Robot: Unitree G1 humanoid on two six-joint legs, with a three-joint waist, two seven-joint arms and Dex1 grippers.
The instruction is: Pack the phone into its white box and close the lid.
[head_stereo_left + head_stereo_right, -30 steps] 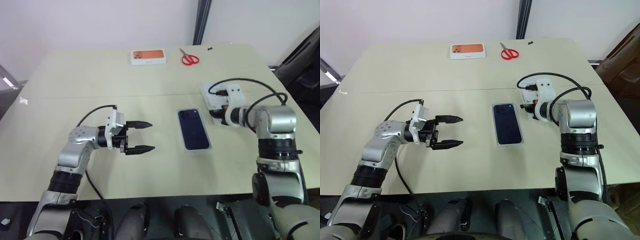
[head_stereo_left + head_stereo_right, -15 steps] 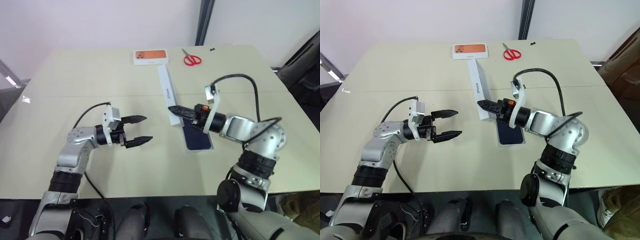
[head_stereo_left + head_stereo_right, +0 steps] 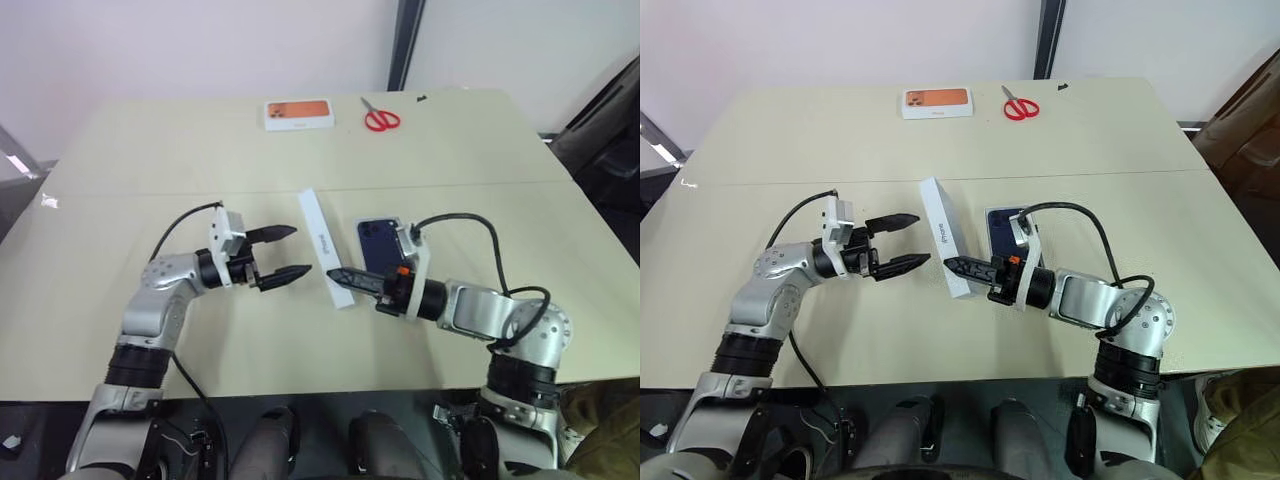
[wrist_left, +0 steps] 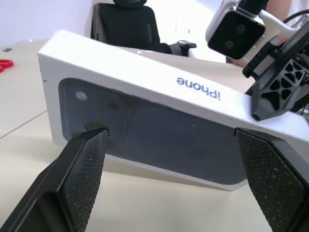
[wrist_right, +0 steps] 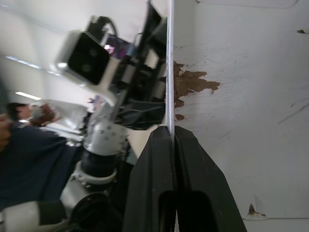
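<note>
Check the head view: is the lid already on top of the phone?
No. The right gripper holds the lid on edge, off to the side of the phone, which lies uncovered.

The right gripper pinches the lid on edge between the arms, with the left gripper spread open just left of it. The phone lies right of the lid. Far off sit an orange-printed box and red scissors.

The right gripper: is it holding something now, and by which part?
Yes. The right gripper is shut on the lid, pinching one thin side wall near its end. The open left gripper holds nothing.
</note>
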